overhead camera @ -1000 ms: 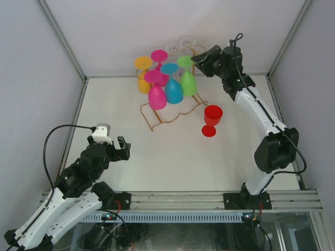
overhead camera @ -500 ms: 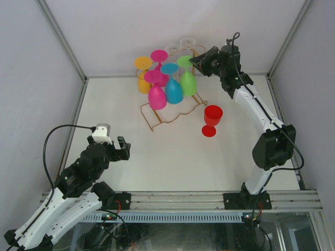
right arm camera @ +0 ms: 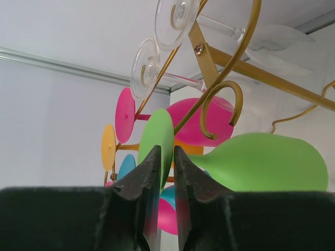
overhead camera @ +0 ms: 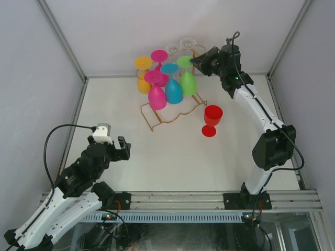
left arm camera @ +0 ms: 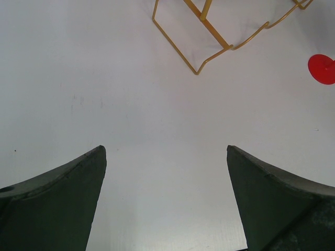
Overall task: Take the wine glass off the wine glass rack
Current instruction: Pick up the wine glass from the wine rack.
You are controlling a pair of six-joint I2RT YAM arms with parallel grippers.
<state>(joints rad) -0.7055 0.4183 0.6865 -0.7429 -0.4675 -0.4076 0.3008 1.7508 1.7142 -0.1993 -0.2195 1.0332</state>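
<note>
The gold wire wine glass rack stands at the back of the table with several glasses hanging bowl-down. A green wine glass hangs on its right rail. My right gripper reaches in from the right at the green foot. In the right wrist view the fingers pinch the rim of the green wine glass's foot disc, its bowl to the right under the rail's curled loop. My left gripper hangs open over bare table at the near left.
Pink, blue, orange, magenta and clear glasses also hang on the rack. A red glass stands upright on the table right of the rack's base. Walls close in behind and at the sides.
The right gripper has moved slightly left to the green glass's foot and its jaws have closed on it. The left arm has not moved.
</note>
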